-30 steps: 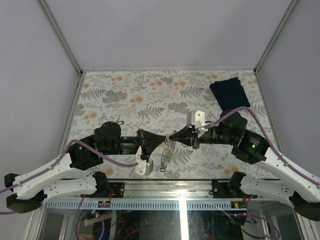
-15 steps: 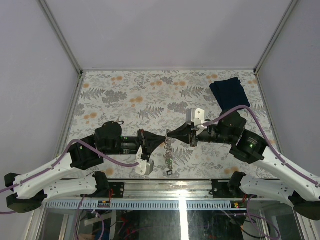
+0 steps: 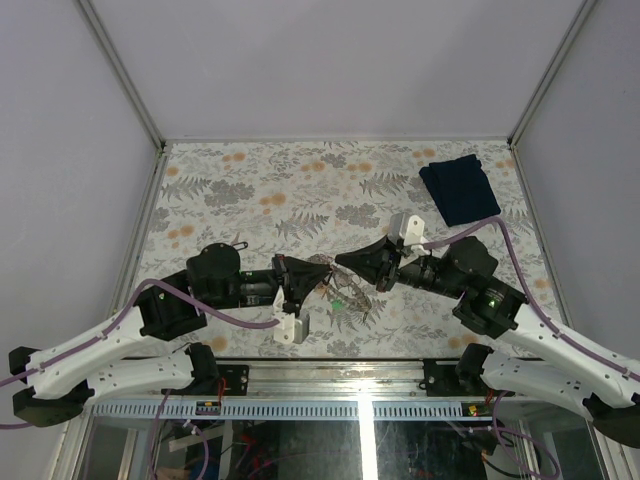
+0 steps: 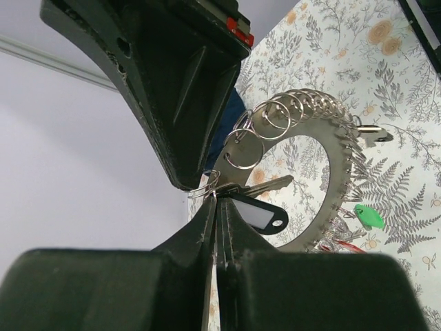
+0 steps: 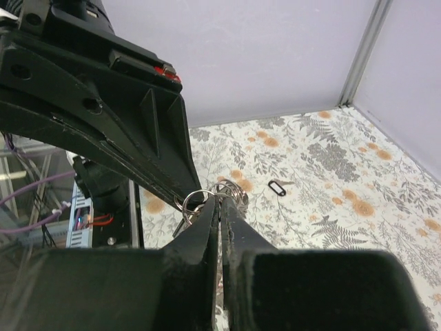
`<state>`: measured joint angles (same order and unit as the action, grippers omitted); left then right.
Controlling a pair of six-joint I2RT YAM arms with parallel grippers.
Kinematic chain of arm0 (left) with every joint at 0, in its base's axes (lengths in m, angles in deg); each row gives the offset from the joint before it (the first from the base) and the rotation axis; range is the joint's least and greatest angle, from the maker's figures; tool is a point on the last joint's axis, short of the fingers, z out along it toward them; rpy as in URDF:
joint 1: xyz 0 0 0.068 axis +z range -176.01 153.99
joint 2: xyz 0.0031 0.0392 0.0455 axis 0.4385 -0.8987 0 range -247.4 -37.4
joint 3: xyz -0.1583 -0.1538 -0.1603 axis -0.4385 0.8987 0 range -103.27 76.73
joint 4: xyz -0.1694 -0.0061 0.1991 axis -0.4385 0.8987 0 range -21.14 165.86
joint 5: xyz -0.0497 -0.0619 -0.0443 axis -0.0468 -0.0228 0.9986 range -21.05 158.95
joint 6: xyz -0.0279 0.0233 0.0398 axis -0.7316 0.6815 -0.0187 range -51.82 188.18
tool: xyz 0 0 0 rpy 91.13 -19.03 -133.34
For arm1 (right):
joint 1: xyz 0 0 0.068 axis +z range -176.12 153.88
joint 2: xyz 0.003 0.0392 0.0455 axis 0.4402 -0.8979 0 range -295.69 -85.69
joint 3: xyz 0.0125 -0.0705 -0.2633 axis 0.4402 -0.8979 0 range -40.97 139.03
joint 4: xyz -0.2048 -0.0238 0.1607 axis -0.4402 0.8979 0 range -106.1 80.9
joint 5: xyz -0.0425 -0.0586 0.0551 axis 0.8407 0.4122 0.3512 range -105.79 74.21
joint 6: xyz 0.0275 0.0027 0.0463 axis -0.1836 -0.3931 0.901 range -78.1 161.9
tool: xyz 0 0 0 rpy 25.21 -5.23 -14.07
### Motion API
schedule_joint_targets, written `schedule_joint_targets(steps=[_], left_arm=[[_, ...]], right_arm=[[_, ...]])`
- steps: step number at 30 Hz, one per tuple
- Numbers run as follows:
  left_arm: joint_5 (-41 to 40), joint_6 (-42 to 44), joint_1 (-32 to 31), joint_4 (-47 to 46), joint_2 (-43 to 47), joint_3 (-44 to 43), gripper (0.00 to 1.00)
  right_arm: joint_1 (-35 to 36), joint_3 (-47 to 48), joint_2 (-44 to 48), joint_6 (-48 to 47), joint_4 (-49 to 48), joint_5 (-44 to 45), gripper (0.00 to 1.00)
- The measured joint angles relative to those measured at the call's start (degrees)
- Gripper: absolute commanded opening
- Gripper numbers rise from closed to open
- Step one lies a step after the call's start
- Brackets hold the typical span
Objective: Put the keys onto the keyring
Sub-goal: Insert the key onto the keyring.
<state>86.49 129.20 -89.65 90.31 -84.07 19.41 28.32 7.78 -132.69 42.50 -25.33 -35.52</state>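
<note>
The keyring, a chain of silvery rings (image 4: 331,131), curves between my two grippers, with its green tag (image 4: 368,215) and red tag (image 4: 348,245) low on the loop. From above it shows below the fingertips (image 3: 338,295). My left gripper (image 4: 216,196) is shut on a key with a black head (image 4: 260,211) and on its small ring. My right gripper (image 5: 222,200) is shut on a ring of the keyring (image 5: 234,189), tip to tip with the left gripper (image 3: 318,274). A second black-headed key (image 5: 278,187) lies loose on the table behind the left arm (image 3: 237,243).
A dark blue folded cloth (image 3: 459,187) lies at the table's far right corner. The floral table (image 3: 250,200) is walled by pale panels on three sides. The metal rail (image 3: 330,372) runs along the near edge.
The right gripper has turned a little, almost in place. The chain, which hung straight down between them, now bends in a curve below the fingertips.
</note>
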Motion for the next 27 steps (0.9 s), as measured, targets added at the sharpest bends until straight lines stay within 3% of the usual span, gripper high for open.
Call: schedule_joint_targets(steps=[17,27], left_arm=[[-0.2,-4.0,-0.1,-4.9,1.5,2.4,0.22],[-2.0,-19.5,-0.2,-21.3,4.9,7.9,0.28]], right_arm=[[-0.1,-7.0,1.5,3.3,-16.5,2.8,0.00],[-0.1,-8.3,3.6,-3.8,-20.2,2.2,0.00]])
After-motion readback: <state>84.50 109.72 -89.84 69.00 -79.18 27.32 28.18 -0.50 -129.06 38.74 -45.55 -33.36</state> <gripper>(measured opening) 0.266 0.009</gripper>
